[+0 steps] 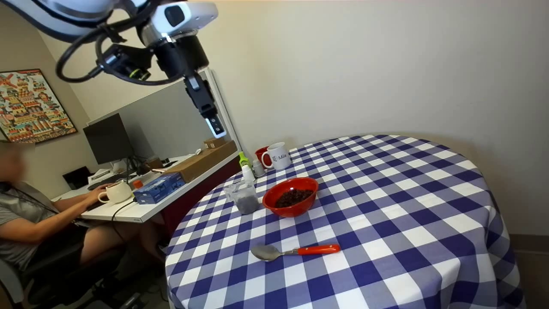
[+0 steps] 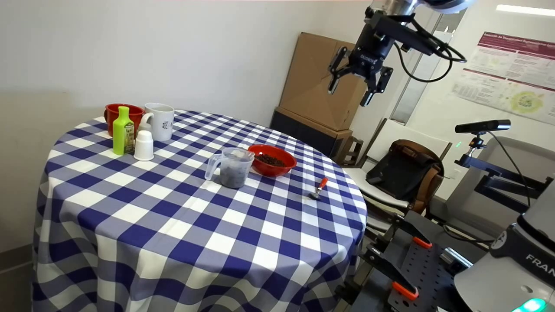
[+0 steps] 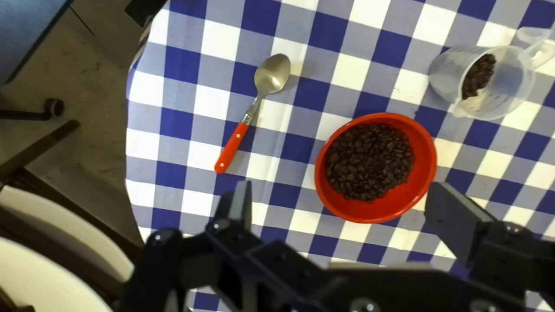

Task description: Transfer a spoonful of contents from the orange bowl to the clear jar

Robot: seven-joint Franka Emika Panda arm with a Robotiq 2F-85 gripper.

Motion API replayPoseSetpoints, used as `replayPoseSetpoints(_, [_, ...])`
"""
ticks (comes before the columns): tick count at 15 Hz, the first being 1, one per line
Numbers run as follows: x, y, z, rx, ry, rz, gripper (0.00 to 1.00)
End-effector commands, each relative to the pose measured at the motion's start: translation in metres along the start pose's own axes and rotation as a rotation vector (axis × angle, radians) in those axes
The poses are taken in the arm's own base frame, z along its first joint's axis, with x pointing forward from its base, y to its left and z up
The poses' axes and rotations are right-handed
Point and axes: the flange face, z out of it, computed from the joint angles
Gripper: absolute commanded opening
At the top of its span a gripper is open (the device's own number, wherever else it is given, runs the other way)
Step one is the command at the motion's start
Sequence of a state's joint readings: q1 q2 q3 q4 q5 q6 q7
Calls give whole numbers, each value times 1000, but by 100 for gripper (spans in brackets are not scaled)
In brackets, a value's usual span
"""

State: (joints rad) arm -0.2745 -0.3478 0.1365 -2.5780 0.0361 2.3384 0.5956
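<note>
The orange bowl is red-orange and holds dark beans. It stands on the checked cloth in both exterior views and the wrist view. The clear jar is a see-through jug with a handle and some dark beans inside; it stands beside the bowl. A red-handled spoon lies flat on the cloth on the bowl's other side. My gripper is open and empty, high above the table.
A white mug, a red mug, a green bottle and a white stack of cups stand together past the jar. The round table's edge runs near the spoon. A person sits at a desk.
</note>
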Motion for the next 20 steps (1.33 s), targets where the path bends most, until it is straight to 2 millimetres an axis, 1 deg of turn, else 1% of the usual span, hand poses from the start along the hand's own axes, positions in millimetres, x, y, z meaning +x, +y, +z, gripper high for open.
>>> replayPoseSetpoints(1, [36,6,39,-41,-7,124,100])
replayPoseSetpoints(3, [48,15,60,-45,-13,208,100])
replayPoseSetpoints(6, [65,32,86,-63,-15,310,100])
replayPoseSetpoints(11, [81,54,127,-144,-5,396,100])
replayPoseSetpoints(15, [92,60,157,-204,12,419,100])
replayPoseSetpoints(20, [104,57,194,-234,35,473,100])
